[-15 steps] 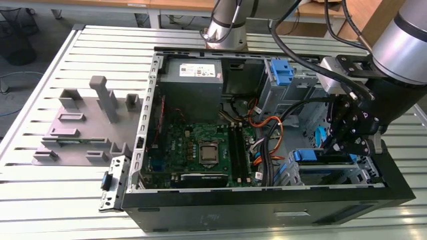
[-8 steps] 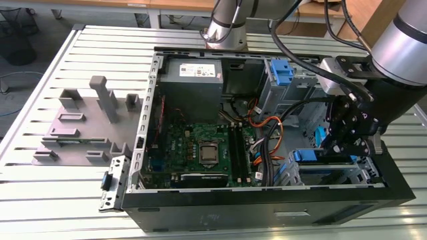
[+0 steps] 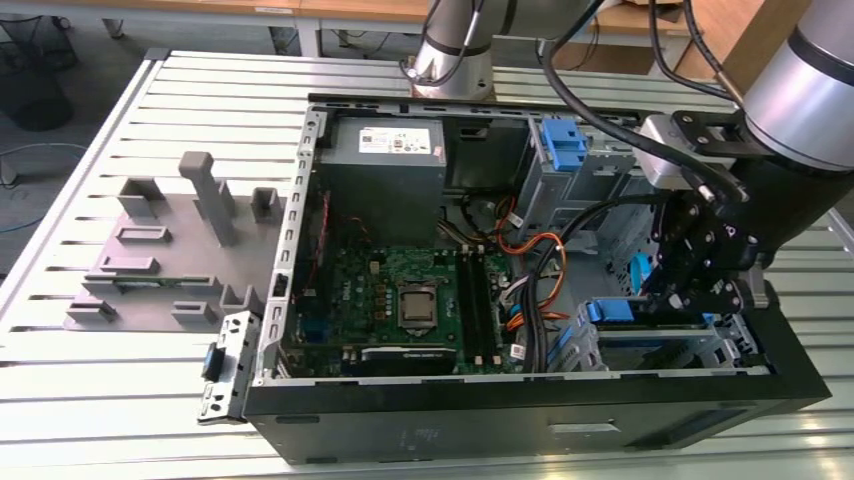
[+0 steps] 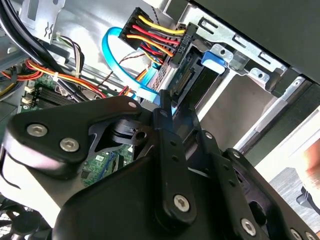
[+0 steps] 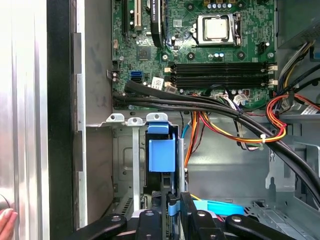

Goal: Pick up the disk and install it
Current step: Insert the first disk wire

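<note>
The disk [image 5: 162, 152] stands on edge in a slot of the metal drive bay [image 5: 131, 150] at the front corner of the open computer case [image 3: 534, 410], on the exterior view's right. Its bright blue carrier [image 3: 625, 312] shows in the exterior view. My gripper [image 3: 674, 300] hangs right over that bay. In both wrist views its black fingers [image 5: 192, 220] are part open around the thin blue carrier edge [image 4: 165, 106]. In the second wrist view my gripper [image 4: 164, 107] points at the disk's dark connector end [image 4: 186, 75], close to a plug of coloured wires [image 4: 160, 40]. My gripper [image 5: 172, 207] hides the disk's near end.
A grey power supply box [image 3: 387, 145] and an upright blue latch [image 3: 567, 145] sit at the case's far side. The motherboard [image 3: 400, 290] fills the floor, with black and orange cables [image 5: 215, 107] crossing beside the bay. A grey fixture [image 3: 174, 240] lies outside. A person's fingertip [image 5: 5, 222] shows.
</note>
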